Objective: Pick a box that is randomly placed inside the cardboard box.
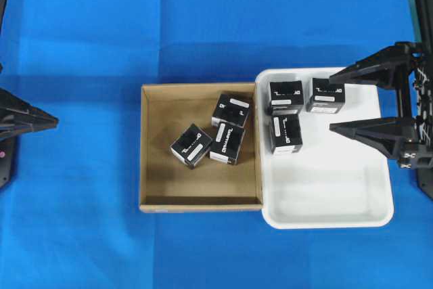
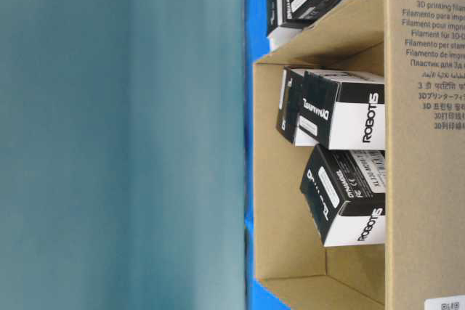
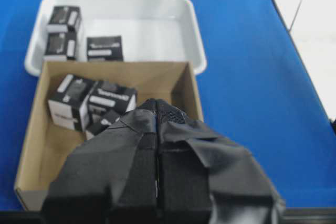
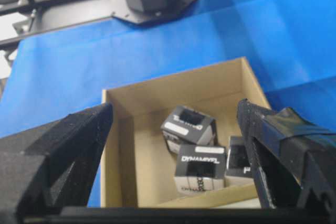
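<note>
The brown cardboard box (image 1: 162, 160) sits mid-table and holds three black boxes: one lower left (image 1: 191, 145), one in the middle (image 1: 228, 143), one at the upper right (image 1: 233, 109). My right gripper (image 1: 331, 103) is open and empty over the right part of the white tray, apart from the cardboard box. In the right wrist view my right gripper (image 4: 175, 106) frames the cardboard box (image 4: 142, 145) and its black boxes (image 4: 189, 127). My left gripper (image 1: 54, 123) is shut and empty at the far left; in its wrist view it (image 3: 156, 103) faces the cardboard box (image 3: 47, 145).
A white plastic tray (image 1: 331, 181) touches the cardboard box's right wall and holds three more black boxes (image 1: 286, 97) in its far left part. Blue cloth (image 1: 81, 221) covers the table. The table-level view shows the cardboard box (image 2: 421, 179) from close by.
</note>
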